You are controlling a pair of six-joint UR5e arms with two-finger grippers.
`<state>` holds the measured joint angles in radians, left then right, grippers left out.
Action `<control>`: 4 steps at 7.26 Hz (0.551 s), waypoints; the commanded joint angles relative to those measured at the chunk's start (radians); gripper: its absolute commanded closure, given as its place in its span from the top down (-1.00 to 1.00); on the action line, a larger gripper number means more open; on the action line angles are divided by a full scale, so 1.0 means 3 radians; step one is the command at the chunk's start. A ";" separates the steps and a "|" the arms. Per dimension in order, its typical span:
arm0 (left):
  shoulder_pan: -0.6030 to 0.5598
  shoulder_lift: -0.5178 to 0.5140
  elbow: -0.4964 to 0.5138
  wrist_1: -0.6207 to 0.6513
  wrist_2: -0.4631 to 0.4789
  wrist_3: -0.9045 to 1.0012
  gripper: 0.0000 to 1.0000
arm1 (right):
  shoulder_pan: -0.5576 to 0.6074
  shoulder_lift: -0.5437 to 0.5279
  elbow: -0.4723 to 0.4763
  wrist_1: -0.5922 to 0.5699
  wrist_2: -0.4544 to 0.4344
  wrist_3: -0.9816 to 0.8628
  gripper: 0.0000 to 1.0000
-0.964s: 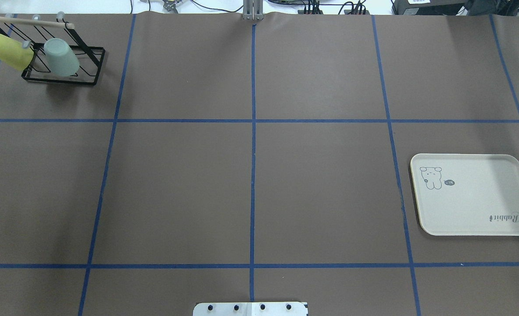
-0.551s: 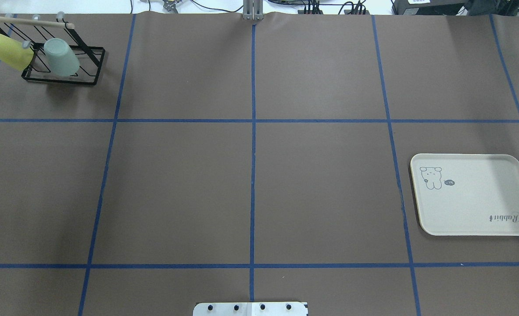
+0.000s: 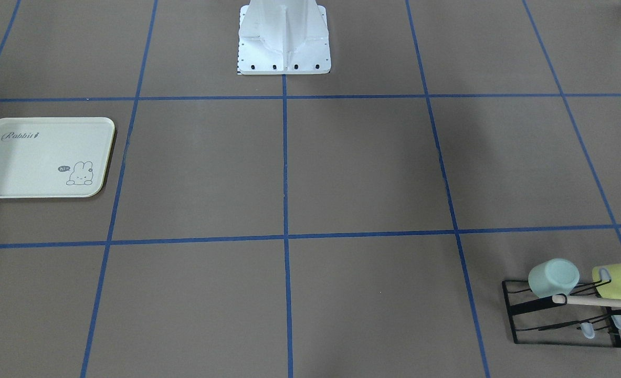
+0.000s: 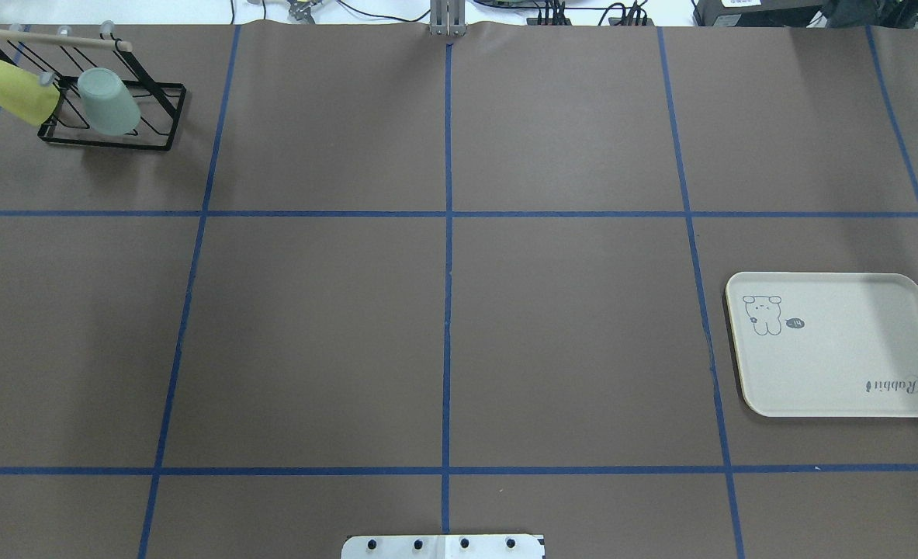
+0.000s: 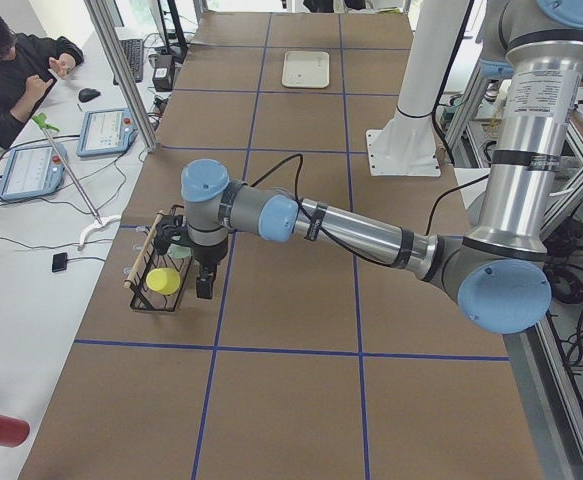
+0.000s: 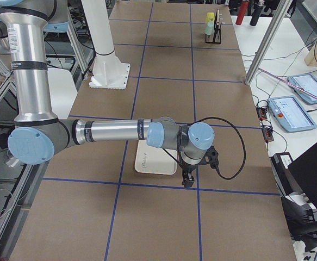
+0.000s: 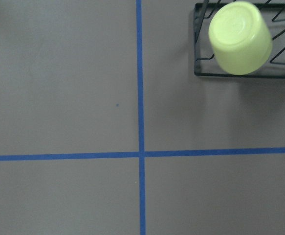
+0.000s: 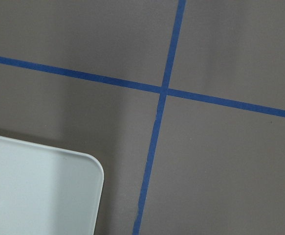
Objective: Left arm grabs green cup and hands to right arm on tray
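At the near edge of the brown, blue-taped bench (image 4: 311, 326), a white bolted base plate (image 4: 443, 546) is sitting at centre. On the near right, the flat cream rectangular tray (image 4: 839, 365) is lying with its long sides running left to right, showing its bunny drawing and grey "Rabbit" script. The exterior right view is catching the grey tubular right arm (image 6: 115, 132). Its black right end effector (image 6: 187, 178) is pointing down just beside the tray's far right corner; whether it is released or clenched I cannot tell. The right wrist view is showing that rounded corner near a tape crossing.

At the far left, a black wire rack with a wooden bar (image 4: 105, 144) is holding two cups. The pale mint-green plastic cup (image 4: 108, 101) is hanging tilted on the rack's right part. Its long axis is running roughly near to far, closed bottom pointing up and away from the robot, mouth down toward the rack's base. Just left of it, a brighter yellow-green plastic cup (image 4: 15, 91) is leaning out over the rack's left end, bottom pointing left. The front-facing view is showing the mint cup's round bottom almost face-on; the left wrist view is showing only the yellow-green one clearly. The exterior left view alone is catching the grey left arm (image 5: 351, 232), its left end effector (image 5: 204, 285) hanging downward just beside the rack's near side. Its grip state cannot be told.
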<state>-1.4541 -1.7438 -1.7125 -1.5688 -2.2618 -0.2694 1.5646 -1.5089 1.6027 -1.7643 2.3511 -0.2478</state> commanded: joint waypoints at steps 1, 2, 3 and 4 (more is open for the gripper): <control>0.0239 -0.0206 0.0007 -0.0427 0.0083 -0.0455 1.00 | 0.0000 0.0019 0.0032 0.0001 -0.0003 0.0008 1.00; 0.0280 -0.0206 0.0037 -0.0927 0.0135 -0.0867 1.00 | 0.0000 0.0024 0.0042 0.0001 -0.0003 0.0008 1.00; 0.0337 -0.0211 0.0017 -0.1210 0.0287 -0.1296 1.00 | 0.0000 0.0024 0.0047 0.0001 0.0002 0.0008 1.00; 0.0519 -0.0216 -0.0008 -0.1370 0.0658 -0.1609 1.00 | 0.0000 0.0024 0.0047 0.0001 0.0002 0.0008 1.00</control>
<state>-1.3485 -1.8059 -1.7085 -1.8923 -2.1667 -0.6203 1.5646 -1.5024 1.6156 -1.7641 2.3511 -0.2455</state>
